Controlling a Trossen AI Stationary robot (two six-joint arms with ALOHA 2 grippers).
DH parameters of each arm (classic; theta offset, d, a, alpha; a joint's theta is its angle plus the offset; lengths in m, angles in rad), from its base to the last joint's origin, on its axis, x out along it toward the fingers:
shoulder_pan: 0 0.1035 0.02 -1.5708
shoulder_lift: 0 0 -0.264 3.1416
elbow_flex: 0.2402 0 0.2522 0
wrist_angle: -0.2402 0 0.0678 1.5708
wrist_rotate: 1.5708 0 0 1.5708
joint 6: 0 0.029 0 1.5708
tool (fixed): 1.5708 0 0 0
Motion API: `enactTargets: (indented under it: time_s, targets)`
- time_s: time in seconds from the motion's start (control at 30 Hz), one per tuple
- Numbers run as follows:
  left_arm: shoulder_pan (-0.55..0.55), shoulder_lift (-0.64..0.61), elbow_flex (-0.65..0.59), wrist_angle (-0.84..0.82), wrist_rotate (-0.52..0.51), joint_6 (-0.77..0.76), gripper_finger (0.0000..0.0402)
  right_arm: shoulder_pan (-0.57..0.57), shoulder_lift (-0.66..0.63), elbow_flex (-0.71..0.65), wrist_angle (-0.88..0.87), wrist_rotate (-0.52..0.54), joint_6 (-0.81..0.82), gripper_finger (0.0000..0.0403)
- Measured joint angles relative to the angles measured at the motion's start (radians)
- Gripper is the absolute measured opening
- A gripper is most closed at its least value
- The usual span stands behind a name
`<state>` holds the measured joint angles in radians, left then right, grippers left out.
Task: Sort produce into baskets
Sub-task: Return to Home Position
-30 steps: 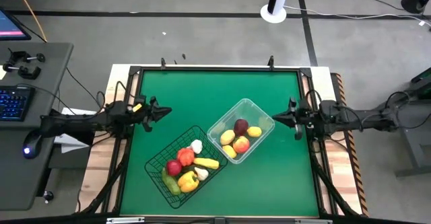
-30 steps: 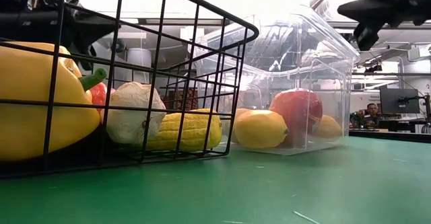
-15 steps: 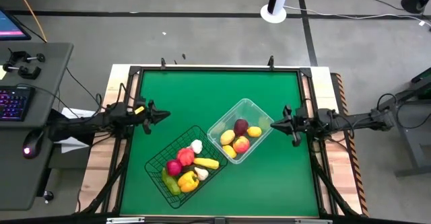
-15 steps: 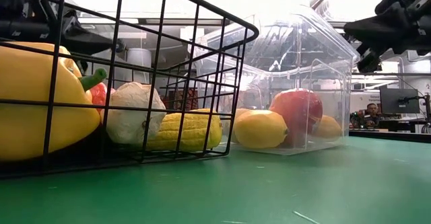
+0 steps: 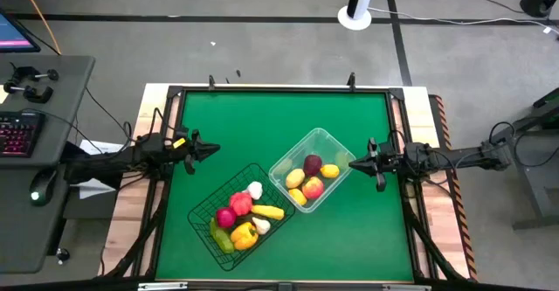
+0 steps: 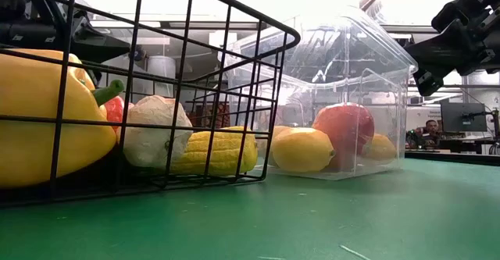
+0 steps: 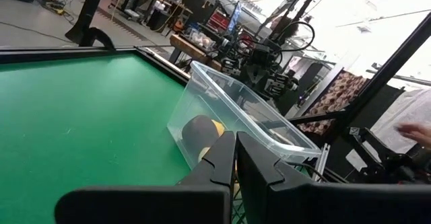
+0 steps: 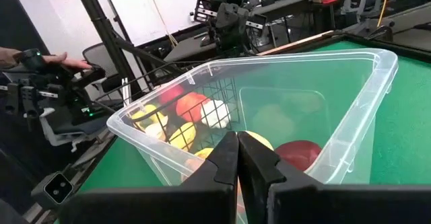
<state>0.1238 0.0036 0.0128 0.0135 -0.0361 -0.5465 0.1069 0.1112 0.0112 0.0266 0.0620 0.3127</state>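
Produce [image 5: 240, 204] was found sorted into the wire basket [image 5: 202, 211] lower centre and the clear bin [image 5: 337, 142] mid-frame on the tabletop [image 5: 279, 125], left end effector [image 5: 210, 149] and right end effector [image 5: 354, 162] were closed empty, so homing was judged underway, only retraction being needed.

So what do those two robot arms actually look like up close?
The left arm and right arm are slim, black and jointed, with thin cables along them. The left gripper and right gripper each end in two black, wedge-shaped fingers. A small yellow tag sits near the left wrist.
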Motion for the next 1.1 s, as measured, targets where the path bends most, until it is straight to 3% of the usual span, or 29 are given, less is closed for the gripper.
enactTargets:
  time_s: [0.17, 0.3, 0.5, 1.1]
  targets:
    - [-0.015, 0.0, 0.0, 0.0, -0.001, 0.0, 0.0001, 0.0, -0.004, 0.0, -0.003, -0.001, 0.0, 0.0]
    - [-0.016, 0.0, 0.0, 0.0, -0.001, 0.0, 0.0001, 0.001, -0.108, 0.0, -0.013, -0.01, 0.0, 0.0]
    - [-0.016, 0.0, 0.0, 0.003, -0.002, 0.0, 0.0001, 0.005, -0.111, -0.001, 0.063, -0.008, 0.0, 0.0]
    - [-0.04, 0.0, 0.0, 0.004, -0.002, 0.0, 0.0001, 0.004, -0.097, -0.001, -0.005, -0.004, 0.0, 0.0]
